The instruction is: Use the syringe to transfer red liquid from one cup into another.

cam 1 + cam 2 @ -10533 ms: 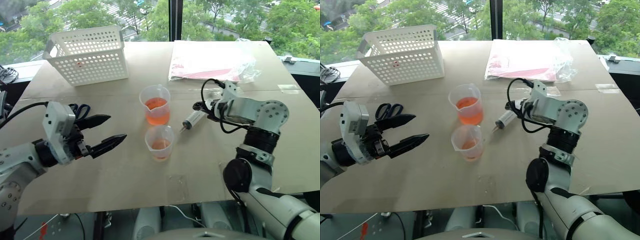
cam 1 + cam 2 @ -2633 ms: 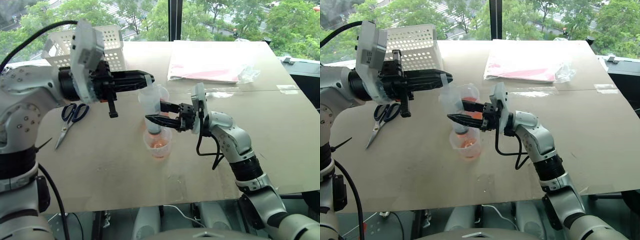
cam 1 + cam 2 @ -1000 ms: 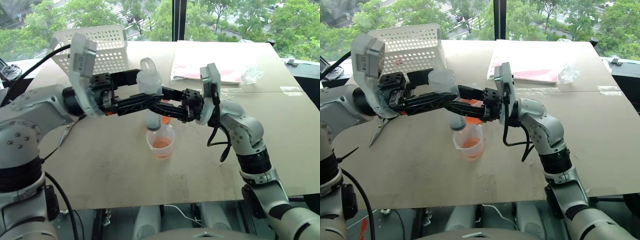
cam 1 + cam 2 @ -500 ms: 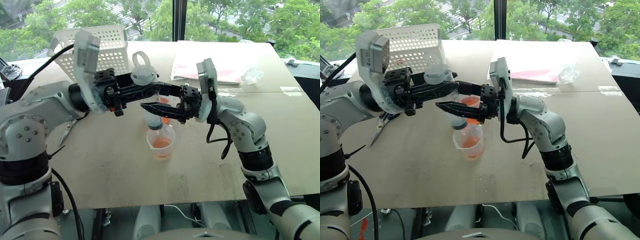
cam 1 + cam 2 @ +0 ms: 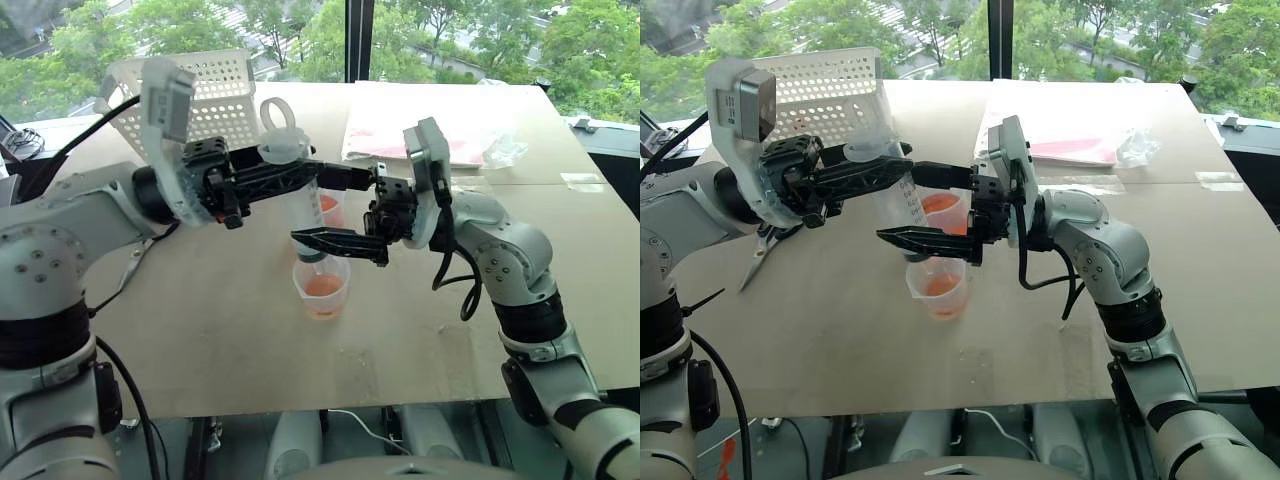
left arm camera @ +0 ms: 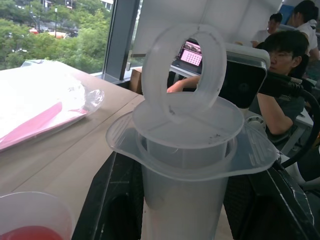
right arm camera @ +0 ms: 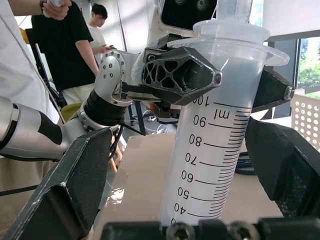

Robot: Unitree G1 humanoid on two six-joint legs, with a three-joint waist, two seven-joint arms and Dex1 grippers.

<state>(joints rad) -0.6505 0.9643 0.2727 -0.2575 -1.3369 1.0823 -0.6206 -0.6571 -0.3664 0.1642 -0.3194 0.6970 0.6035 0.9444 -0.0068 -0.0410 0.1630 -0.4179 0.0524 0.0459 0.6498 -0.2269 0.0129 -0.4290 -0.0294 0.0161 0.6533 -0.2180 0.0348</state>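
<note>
Our right tool [image 5: 335,212] has just released the syringe [image 5: 305,205]; our left tool [image 5: 890,170] grips it upright above the smaller cup [image 5: 321,285], plunger pressed down.

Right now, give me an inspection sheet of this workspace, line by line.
Surface: tan table, a few small wet drops in front of the cups.
Job's things: syringe upright, nozzle over the smaller cup, which holds a little red liquid; taller beaker behind it, also with red liquid.
Clutter: white perforated basket at the far left; scissors under the left arm; plastic bag with red sheet at the far right.
Grippers: left pincer closed on the syringe barrel under its flange; right pincer open, fingers either side of the barrel.
Cables: black cable looping at the right wrist.
Surroundings: window and trees beyond; people seen in the wrist views.
</note>
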